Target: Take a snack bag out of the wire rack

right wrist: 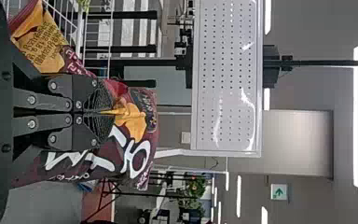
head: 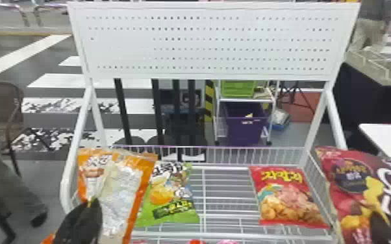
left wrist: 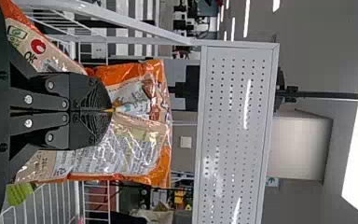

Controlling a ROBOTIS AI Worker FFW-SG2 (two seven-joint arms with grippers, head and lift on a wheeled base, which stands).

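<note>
- Grey floor with white painted stripes (head: 48,80), head view; behind the rack, a cart with a green crate (head: 238,89) above a purple bin (head: 245,129). White table (head: 389,139) at right.
- Same view: wire rack (head: 204,194), white, under an upright perforated panel (head: 204,48). Green snack bag (head: 170,194) lying left of its middle; red snack bag (head: 285,199) lying nearer the right side wall, a gap between the two.
- Left gripper (head: 89,204), same view: on the orange snack bag (head: 123,181), which is held up at the rack's left end, overlapping the green bag's edge. Lower end hidden; cannot tell if it is clear of the rack.
- Right gripper (head: 380,220), same view: on the dark red snack bag (head: 344,194), at the right side wall and reaching past it. Lower end hidden here too.
- Left wrist view: left gripper (left wrist: 112,110) pressed together on a pinch of orange bag; film creased at the tips, bag spreading to both sides.
- Right wrist view: right gripper (right wrist: 113,112) likewise clamped on dark red bag, a yellow-printed fold between its tips. Green exit sign (right wrist: 278,192) beyond.
</note>
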